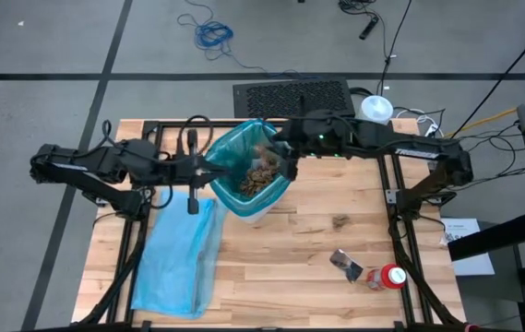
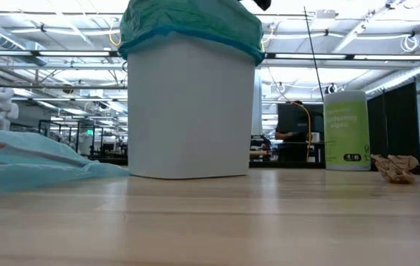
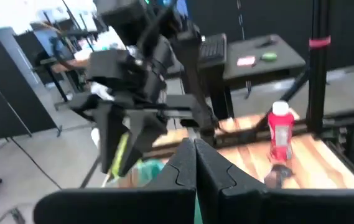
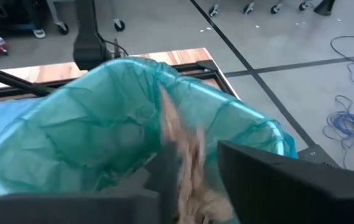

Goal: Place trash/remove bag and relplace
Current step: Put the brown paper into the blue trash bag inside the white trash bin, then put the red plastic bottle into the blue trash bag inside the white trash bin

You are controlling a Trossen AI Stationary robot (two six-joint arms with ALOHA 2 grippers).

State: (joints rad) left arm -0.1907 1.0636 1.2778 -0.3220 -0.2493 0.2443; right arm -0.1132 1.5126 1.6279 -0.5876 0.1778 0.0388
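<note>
A white bin (image 2: 191, 111) stands mid-table, lined with the teal-green bag (image 1: 234, 152) (image 4: 102, 124). Brown paper wads (image 1: 260, 175) lie inside it. My left gripper (image 1: 208, 171) (image 3: 195, 163) is shut at the bin's left rim. My right gripper (image 1: 285, 157) (image 4: 195, 180) hovers open over the bin's far right rim, and a blurred brown wad (image 4: 186, 155) shows between its fingers, above the bag's mouth. One wad (image 1: 340, 221) (image 2: 396, 166), a silvery wrapper (image 1: 345, 265) and a red-and-white object (image 1: 391, 277) lie on the table. The pale blue bag (image 1: 179, 258) (image 2: 32, 159) lies flat near the left. My left gripper is shut at the teal bag's left rim (image 1: 218, 170), coming level from the table's left. A teal sliver (image 3: 196, 208) shows between its fingers in the wrist view. One layer or several, I cannot tell. The bag stays stretched over the bin.
A green white-lidded canister (image 1: 377, 109) (image 2: 346, 129) stands at the table's far right edge. A dark grated box (image 1: 294, 95) sits behind the far edge. Bare wood lies between the bin and the near edge.
</note>
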